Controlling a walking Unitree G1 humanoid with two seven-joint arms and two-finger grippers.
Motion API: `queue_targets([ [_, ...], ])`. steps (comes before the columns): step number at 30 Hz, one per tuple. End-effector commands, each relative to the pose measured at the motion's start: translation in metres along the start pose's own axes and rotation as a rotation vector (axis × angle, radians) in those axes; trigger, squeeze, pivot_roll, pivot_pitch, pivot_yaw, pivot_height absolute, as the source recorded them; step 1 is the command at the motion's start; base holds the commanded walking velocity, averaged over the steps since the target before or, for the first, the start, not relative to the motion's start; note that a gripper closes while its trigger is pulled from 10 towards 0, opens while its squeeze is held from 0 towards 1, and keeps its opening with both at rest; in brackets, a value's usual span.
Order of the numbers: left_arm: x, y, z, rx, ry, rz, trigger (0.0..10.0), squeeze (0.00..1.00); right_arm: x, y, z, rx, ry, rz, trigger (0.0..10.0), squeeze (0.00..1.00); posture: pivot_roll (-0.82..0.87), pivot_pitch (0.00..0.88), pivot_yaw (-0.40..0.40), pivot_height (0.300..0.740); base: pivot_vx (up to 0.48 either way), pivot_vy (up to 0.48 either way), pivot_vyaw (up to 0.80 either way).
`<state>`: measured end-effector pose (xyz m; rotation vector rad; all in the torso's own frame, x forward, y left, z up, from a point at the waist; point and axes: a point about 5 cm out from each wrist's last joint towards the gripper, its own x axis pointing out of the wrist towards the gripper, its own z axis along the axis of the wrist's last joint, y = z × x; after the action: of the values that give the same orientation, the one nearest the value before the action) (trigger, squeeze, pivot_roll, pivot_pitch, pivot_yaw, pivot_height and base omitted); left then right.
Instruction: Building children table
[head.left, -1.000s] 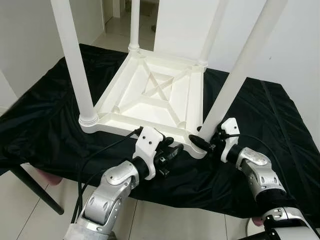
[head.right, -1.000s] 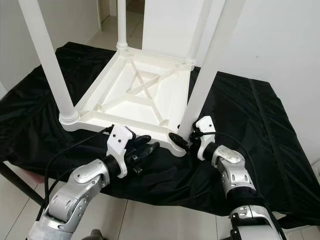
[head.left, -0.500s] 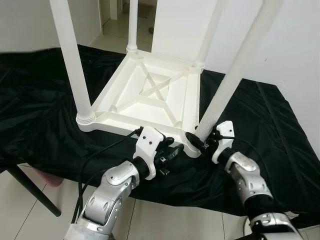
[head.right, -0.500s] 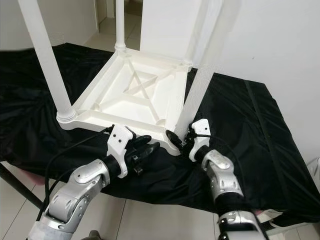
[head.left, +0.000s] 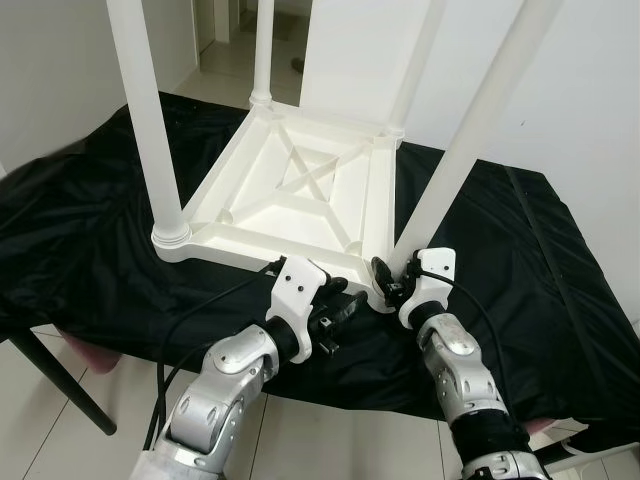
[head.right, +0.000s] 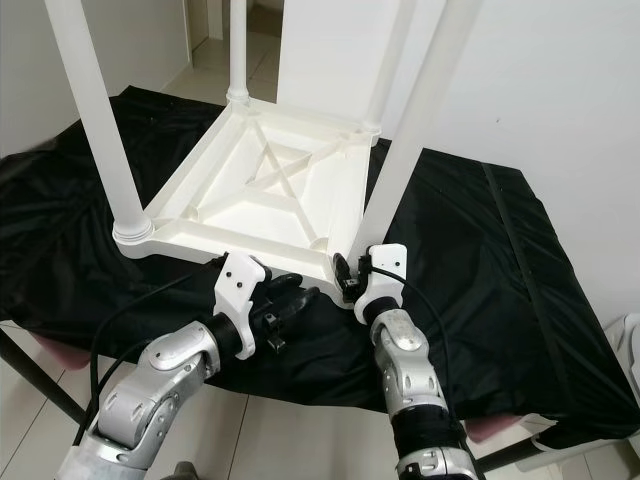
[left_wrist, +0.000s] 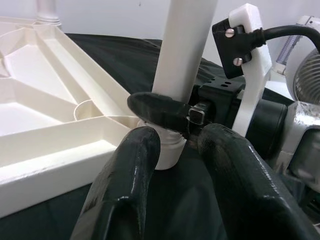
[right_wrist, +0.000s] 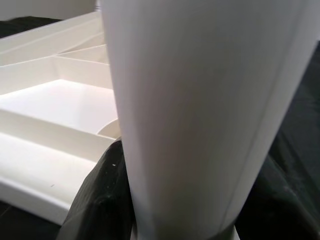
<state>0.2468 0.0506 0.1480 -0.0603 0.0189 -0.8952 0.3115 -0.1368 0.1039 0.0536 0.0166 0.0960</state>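
Lying upside down on a black cloth (head.left: 520, 250), the white plastic children's table (head.left: 300, 190) showed its ribbed, cross-braced underside, with four white legs rising from its corners. The near right leg (head.left: 470, 140) stood in its corner socket at the table's front edge, nearest the robot.

The right gripper (head.left: 385, 282) was at the base of that leg, its two black fingers pinching the leg just above the socket collar; in the right wrist view the leg (right_wrist: 200, 115) loomed between the dark fingers (right_wrist: 100, 200), one on each side and touching it. The left wrist view showed one of those right fingers (left_wrist: 160, 112) laid across the front of the leg's foot.

The left gripper (head.left: 340, 300) hung above the cloth just in front of the table's near edge, beside the same corner, its fingers (left_wrist: 125, 190) slightly spread with a narrow gap between them and holding nothing. They pointed toward the leg's base, close to it but apart from it.

The near left leg (head.left: 150, 120) stood at the opposite front corner, well apart from both grippers. The cloth draped over a work table, hanging in folds over its front edge, above a pale tiled floor (head.left: 50, 400). White walls stood behind, with a doorway (head.left: 225, 40) at the back.
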Motion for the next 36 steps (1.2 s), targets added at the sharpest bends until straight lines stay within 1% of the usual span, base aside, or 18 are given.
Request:
queue_targets([
  [1, -0.001, 0.0, 0.001, -0.003, -0.012, 0.029, 10.0, 0.0, -0.006, -0.011, -0.015, -0.025, 0.085, -0.091, 0.0, 0.0, 0.16, 0.021, -0.121, 0.74, 0.0, 0.0, 0.0],
  [11, -0.004, 0.002, 0.0, -0.002, -0.007, 0.045, 10.0, 0.0, -0.008, -0.009, -0.009, -0.033, 0.073, -0.092, 0.0, 0.0, 0.16, 0.037, -0.113, 0.74, 0.0, 0.0, 0.0],
  [12, -0.005, 0.003, 0.0, -0.001, -0.006, 0.049, 10.0, 0.0, -0.009, -0.01, -0.008, -0.043, 0.066, -0.09, 10.0, 0.0, 0.16, 0.044, -0.11, 0.74, 0.0, 0.0, 0.0],
  [14, -0.005, 0.003, 0.0, -0.001, -0.006, 0.052, 10.0, 0.0, -0.009, -0.011, -0.007, -0.053, 0.061, -0.099, 10.0, 0.0, 0.16, 0.044, -0.11, 0.74, 0.0, 0.0, 0.0],
  [15, -0.005, 0.003, 0.0, -0.002, -0.006, 0.056, 10.0, 0.0, -0.01, -0.013, -0.005, -0.062, 0.053, -0.099, 10.0, 1.0, 0.16, 0.051, -0.107, 0.74, 0.0, 0.0, 0.0],
  [16, -0.006, 0.004, 0.001, -0.002, -0.007, 0.059, 10.0, 0.0, -0.011, -0.017, -0.005, -0.072, 0.049, -0.114, 10.0, 1.0, 0.16, 0.053, -0.106, 0.74, 0.0, 0.0, 0.0],
  [19, -0.006, 0.004, 0.001, -0.002, -0.008, 0.06, 10.0, 0.0, -0.012, -0.02, -0.004, -0.079, 0.048, -0.126, 10.0, 1.0, 0.16, 0.055, -0.106, 0.74, 0.0, 0.0, 0.0],
  [20, -0.006, 0.004, 0.001, -0.002, -0.008, 0.062, 10.0, 0.0, -0.013, -0.024, -0.004, -0.09, 0.051, -0.141, 10.0, 1.0, 0.16, 0.057, -0.105, 0.74, 0.0, 0.0, 0.0],
  [21, -0.006, 0.004, 0.001, -0.003, -0.008, 0.064, 10.0, 0.0, -0.013, -0.026, -0.003, -0.091, 0.05, -0.149, 10.0, 0.0, 0.16, 0.058, -0.104, 0.74, 0.0, 0.0, 0.0],
  [23, -0.007, 0.004, 0.001, -0.005, -0.007, 0.066, 10.0, 0.0, -0.013, -0.029, -0.003, -0.084, 0.049, -0.155, 10.0, 0.0, 0.16, 0.058, -0.102, 0.74, 0.0, 0.0, 0.0],
  [29, -0.006, 0.003, 0.0, -0.008, -0.006, 0.063, 10.0, 0.0, -0.013, -0.028, -0.001, -0.073, 0.031, -0.141, 10.0, 0.0, 0.15, 0.057, -0.098, 0.74, 0.0, 0.0, 0.0],
  [30, -0.006, 0.004, 0.001, -0.008, -0.006, 0.062, 10.0, 0.0, -0.013, -0.027, 0.0, -0.069, 0.02, -0.14, 0.0, 0.0, 0.15, 0.057, -0.099, 0.74, 0.0, 0.0, 0.0],
  [34, -0.005, 0.004, 0.001, -0.007, -0.008, 0.062, 10.0, 0.0, -0.013, -0.026, 0.002, -0.08, 0.009, -0.138, 0.0, 0.0, 0.15, 0.056, -0.098, 0.74, 0.0, 0.0, 0.0],
  [36, -0.005, 0.005, 0.002, -0.005, -0.009, 0.063, 10.0, 0.0, -0.014, -0.028, 0.002, -0.092, 0.009, -0.158, 0.0, 0.0, 0.15, 0.056, -0.098, 0.74, 0.0, 0.0, 0.0],
])
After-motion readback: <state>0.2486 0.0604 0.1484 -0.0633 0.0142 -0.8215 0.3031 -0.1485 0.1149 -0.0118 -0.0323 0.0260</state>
